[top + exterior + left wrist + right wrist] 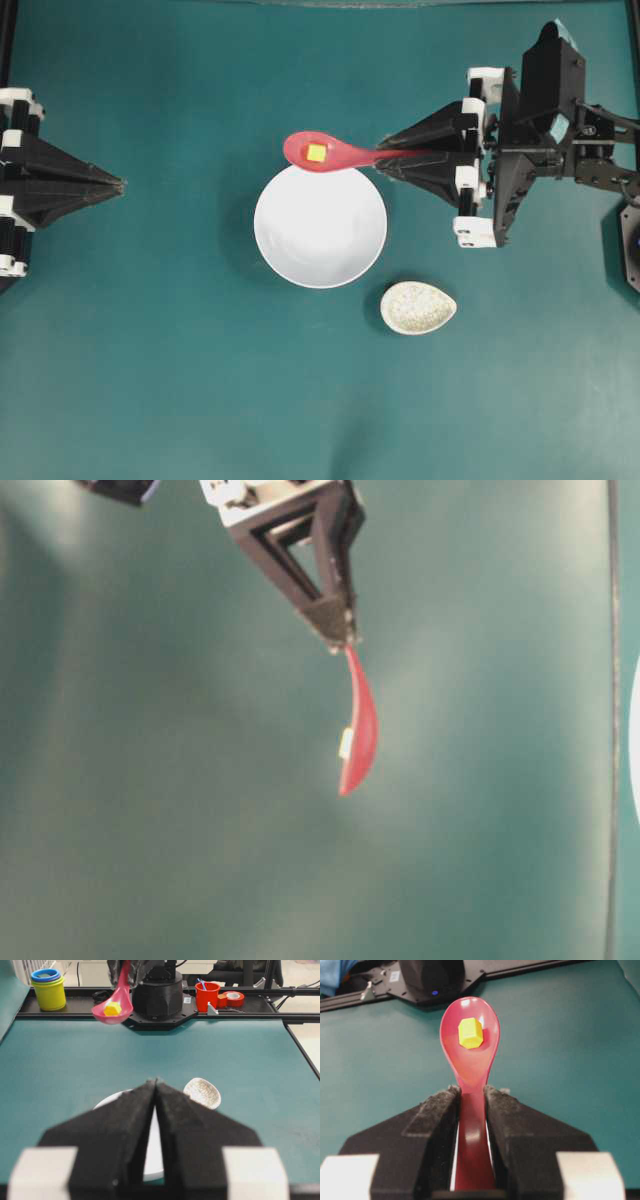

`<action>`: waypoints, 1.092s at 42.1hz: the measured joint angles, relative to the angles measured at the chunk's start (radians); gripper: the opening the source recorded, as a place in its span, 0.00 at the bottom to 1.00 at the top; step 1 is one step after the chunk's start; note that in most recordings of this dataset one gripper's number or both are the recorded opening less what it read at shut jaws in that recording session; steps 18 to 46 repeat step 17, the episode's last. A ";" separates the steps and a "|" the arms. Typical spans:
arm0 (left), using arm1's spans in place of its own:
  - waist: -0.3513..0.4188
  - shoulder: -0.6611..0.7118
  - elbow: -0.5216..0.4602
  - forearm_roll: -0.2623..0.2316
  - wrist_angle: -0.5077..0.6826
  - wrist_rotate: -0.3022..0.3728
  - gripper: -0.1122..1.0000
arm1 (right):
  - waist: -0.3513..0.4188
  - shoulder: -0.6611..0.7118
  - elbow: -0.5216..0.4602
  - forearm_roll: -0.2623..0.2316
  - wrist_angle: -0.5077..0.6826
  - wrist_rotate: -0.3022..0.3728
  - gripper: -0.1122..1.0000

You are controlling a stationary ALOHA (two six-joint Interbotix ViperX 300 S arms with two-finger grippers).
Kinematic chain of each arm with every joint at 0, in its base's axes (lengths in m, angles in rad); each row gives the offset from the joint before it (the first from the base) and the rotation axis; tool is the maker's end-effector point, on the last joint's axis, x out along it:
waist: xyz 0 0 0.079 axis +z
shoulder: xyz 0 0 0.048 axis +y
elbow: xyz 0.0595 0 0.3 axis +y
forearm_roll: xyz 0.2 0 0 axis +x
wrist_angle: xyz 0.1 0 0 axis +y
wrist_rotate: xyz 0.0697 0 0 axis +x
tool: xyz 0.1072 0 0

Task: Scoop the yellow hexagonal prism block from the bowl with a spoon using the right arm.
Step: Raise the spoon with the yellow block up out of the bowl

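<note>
Overhead: the right gripper (392,158) has its fingers clamped on the handle of the spoon (330,153), whose scoop hangs over the bowl (320,226) rim at about 12 o'clock. The yellow block (316,153) sits in the scoop and the bowl looks empty, so I judge the scoop done, with at most a lift left. The left gripper (118,184) rests well apart at 9 o'clock, fingers together, holding nothing

Table level: the spoon (358,728) hangs clear of the table

Left wrist: the block (113,1008) rides in the raised spoon (115,1002), beyond the spoon rest (202,1093)

Right wrist: the fingers (435,1120) pinch the handle; the block (470,1033) lies mid-scoop
</note>
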 measured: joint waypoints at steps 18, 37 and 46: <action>0.000 -0.012 0.000 0.000 0.002 -0.006 0.17 | 0.000 0.000 0.000 0.000 0.041 0.000 0.31; 0.000 -0.012 0.000 0.000 0.002 -0.006 0.17 | 0.000 0.000 0.000 0.000 0.041 0.000 0.31; 0.000 -0.012 0.000 0.000 0.002 -0.006 0.17 | 0.000 0.000 0.000 0.000 0.041 0.000 0.31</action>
